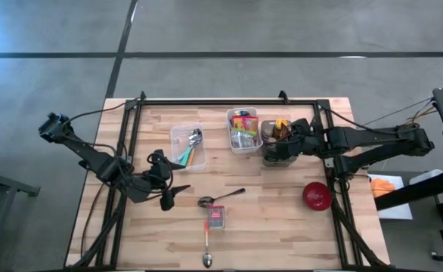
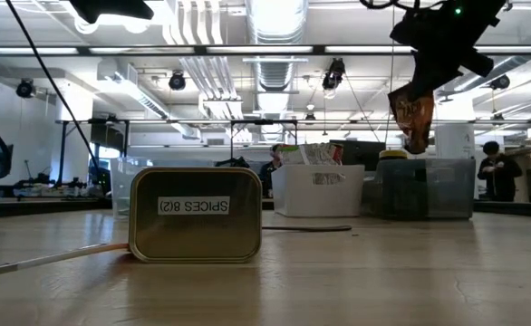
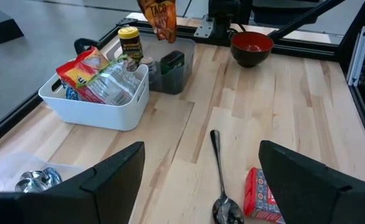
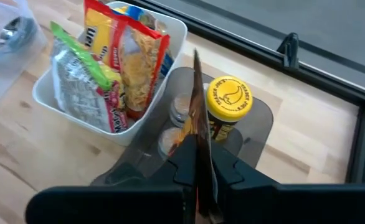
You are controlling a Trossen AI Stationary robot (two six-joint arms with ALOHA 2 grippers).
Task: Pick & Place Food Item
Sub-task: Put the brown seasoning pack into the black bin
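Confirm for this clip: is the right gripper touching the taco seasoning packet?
Touching. The right wrist view shows the right gripper shut on the packet edge; the low view shows it hanging from the gripper above the dark bin.

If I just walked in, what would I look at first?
Probably the taco packet hanging in the air, pinched in the right pincer above the dark bin with the yellow-lidded jar. Next, the shiny gold spice tin sitting right up close in the low view. The left pincer waits open near a spoon in the middle of the table.
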